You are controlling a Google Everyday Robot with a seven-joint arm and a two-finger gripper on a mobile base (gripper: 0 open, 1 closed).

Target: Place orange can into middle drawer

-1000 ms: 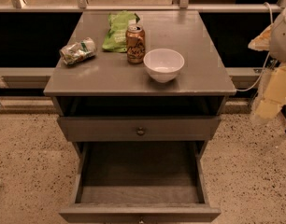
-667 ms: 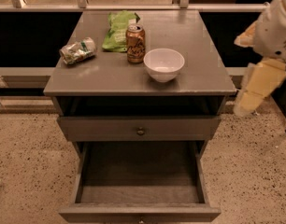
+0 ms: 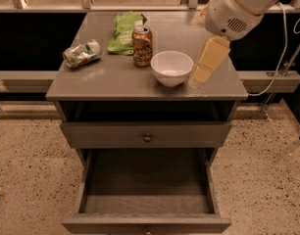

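Grey cabinet (image 3: 115, 84) is standing on a speckled floor (image 3: 27, 180), and it is filling most of the camera view. Its flat top is holding four small things.

The middle drawer (image 3: 145, 177) is sticking out toward the camera at the bottom. It is pulled far out, and its grey floor is showing. The upper drawer (image 3: 106, 135) is sitting pushed in above it, with a small round knob (image 3: 147, 138) in the middle of its front.

A big white robot arm (image 3: 238, 6) is reaching in from the top right corner. The pale yellow gripper (image 3: 198, 78) is hanging down from it at a slant. It is hovering over the right side of the cabinet top, just beside the white bowl (image 3: 172, 76). It is not holding anything. The gripper is spread apart.

The white bowl is sitting right way up near the middle of the top. A green bag (image 3: 124, 31) is lying flat behind it, to the left. The orange can (image 3: 142, 45) is standing upright on the cabinet top. It is sitting between the bowl and the green bag, close to both. It is well apart from the gripper. A crushed green-and-white can (image 3: 82, 53) is lying on its side near the left edge.
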